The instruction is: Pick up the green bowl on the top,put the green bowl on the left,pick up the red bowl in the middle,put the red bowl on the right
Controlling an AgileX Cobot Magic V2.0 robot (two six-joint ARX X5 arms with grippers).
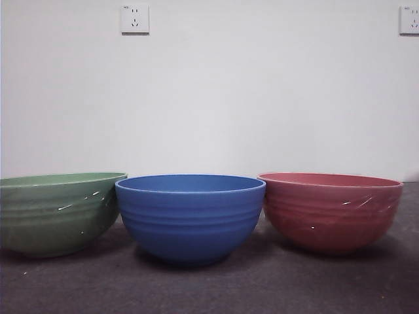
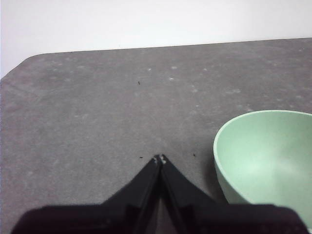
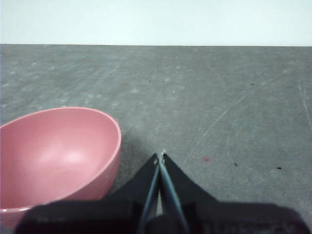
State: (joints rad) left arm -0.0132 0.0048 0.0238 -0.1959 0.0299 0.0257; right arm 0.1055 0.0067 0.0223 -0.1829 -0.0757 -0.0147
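**Three bowls set apart in a row; both placements appear complete**

Front view: the green bowl (image 1: 55, 212) stands upright on the grey table (image 1: 209, 288) at the left of the row, its rim touching or just short of the blue bowl (image 1: 190, 216) in the middle; which of the two cannot be told from this angle. The red bowl (image 1: 330, 210) stands upright at the right, just beside the blue bowl, with a narrow gap or light contact at the rims. No bowl is stacked in another. Two wall sockets (image 1: 135, 19) show on the white wall behind. No arm enters this view.

Left wrist view: the left hand (image 2: 160, 159) is closed, its two jaws meeting tip to tip, and it grips nothing. It hangs over bare table, with the green bowl (image 2: 265, 161) near, to one side, and empty.

Right wrist view: the right hand (image 3: 161, 156) is likewise closed and empty, with the red bowl (image 3: 56, 156) just beside it, resting on the table.

Step in hand, as judged: green sits left and red sits right, so both pick-and-place steps look finished and the arms are clear of the bowls. The next move calls for no further grasp, only keeping each arm away from the rims so that neither bowl is nudged.
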